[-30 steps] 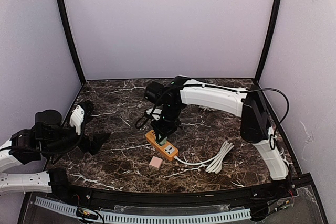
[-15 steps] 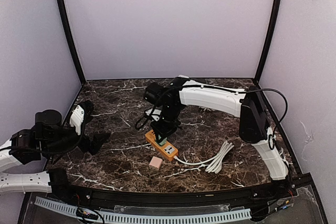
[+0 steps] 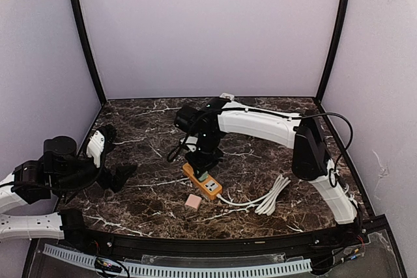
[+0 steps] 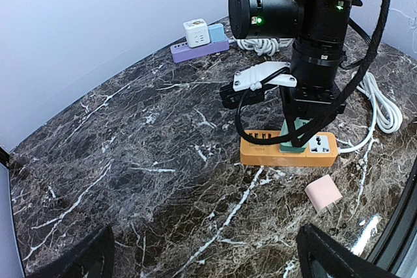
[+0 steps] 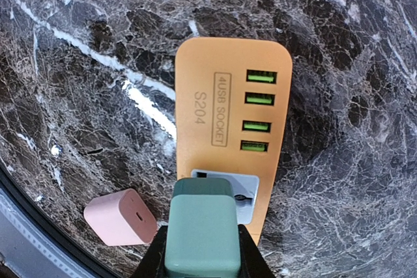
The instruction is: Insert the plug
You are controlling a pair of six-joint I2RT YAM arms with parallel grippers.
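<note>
Two right fingers (image 5: pixel 154 262) pinch green plug (image 5: pixel 201 229); white socket (image 5: pixel 247 190) on orange strip (image 5: pixel 221 96) right below them. Step: putting plug in. Next: press straight down, keep plug upright; left fingers (image 4: pixel 71 262) spread, idle.

Right gripper (image 3: pixel 201 171) clamped, pointing down; left gripper (image 3: pixel 122 175) seemingly spread wide.

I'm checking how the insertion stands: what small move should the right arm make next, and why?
Probably press straight down. The right gripper is shut on the green plug, which sits over the white socket of the orange power strip; whether it is fully seated cannot be told.
</note>
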